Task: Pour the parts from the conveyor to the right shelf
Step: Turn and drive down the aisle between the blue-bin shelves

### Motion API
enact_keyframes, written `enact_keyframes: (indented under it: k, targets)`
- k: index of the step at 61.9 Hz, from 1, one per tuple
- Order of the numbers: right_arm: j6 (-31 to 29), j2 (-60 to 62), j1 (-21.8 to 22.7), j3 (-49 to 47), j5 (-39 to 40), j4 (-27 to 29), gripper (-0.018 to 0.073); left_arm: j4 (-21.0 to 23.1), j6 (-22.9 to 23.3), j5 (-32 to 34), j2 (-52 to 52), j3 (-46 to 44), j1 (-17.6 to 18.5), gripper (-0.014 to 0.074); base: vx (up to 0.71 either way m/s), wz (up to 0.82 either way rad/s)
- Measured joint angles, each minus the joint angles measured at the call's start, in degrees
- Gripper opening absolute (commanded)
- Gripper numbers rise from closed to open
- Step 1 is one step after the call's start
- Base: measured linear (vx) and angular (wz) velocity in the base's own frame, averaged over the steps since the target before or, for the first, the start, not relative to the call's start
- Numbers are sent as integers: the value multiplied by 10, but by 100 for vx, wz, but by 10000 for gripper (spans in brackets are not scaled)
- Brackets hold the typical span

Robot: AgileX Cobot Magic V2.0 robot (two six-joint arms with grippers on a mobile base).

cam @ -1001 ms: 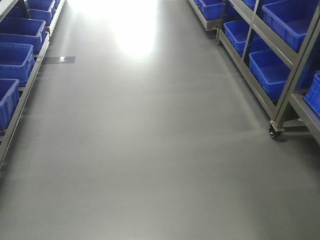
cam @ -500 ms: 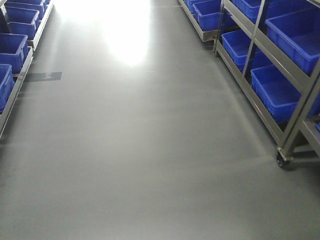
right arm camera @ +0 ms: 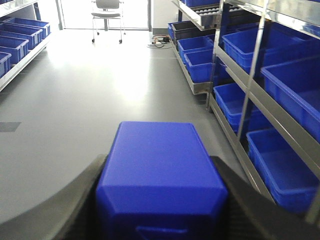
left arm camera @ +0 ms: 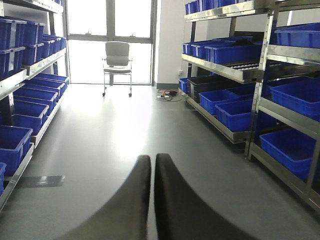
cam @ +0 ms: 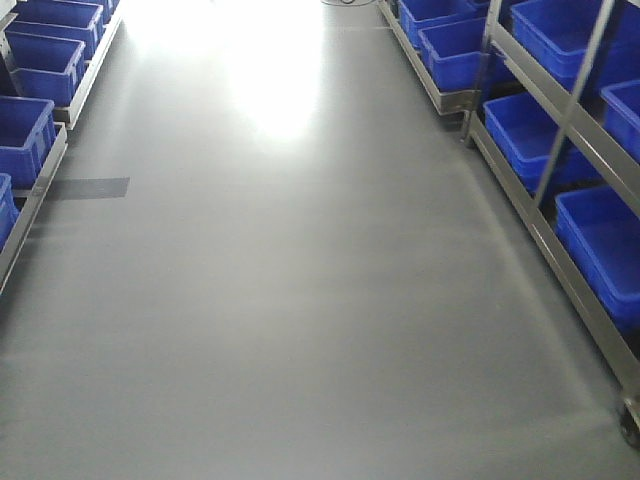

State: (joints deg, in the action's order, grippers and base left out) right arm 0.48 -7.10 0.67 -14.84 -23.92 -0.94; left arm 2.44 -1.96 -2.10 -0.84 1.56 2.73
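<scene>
On the far left of the front view, the steel rack of deep blue plastic bins (cam: 48, 160) shows about as many bins as a second ago. The dark rectangular patch on the floor (cam: 90, 187) beside it has come down the frame toward the robot. The smooth glossy grey floor (cam: 300, 320) fills the aisle between the racks, with window glare at its far end.

The left end effector (left arm camera: 152, 195) points down the aisle. Its black fingers (left arm camera: 132, 200) are pressed together with nothing between them. The right end effector (right arm camera: 161, 207) is clamped on the royal-blue plastic block (right arm camera: 159, 160), which sits square between its fingers, carried above the floor.

To the right, the stainless-steel right shelf with deep blue bins (cam: 553, 255) has swept closer. Its caster wheel (cam: 630, 422), mid-frame a second ago, is now in the near right corner.

Judging from these shifts, the mobile base is rolling forward along the aisle and drawing alongside the right shelf, so this is the carrying leg of the task. The dark felt conveyor is in none of the views. The block is secured but not yet over any bin, and the pour is still to come. The base will probably need to stop and square up to the shelf first.
</scene>
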Motion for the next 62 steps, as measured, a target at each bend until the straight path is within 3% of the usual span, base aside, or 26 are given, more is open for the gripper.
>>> enact_keyframes:
  k: [62]
  targets:
    - [0,0,0,0,0,0,-5,0,0,0,0,0,0,-6,65,4]
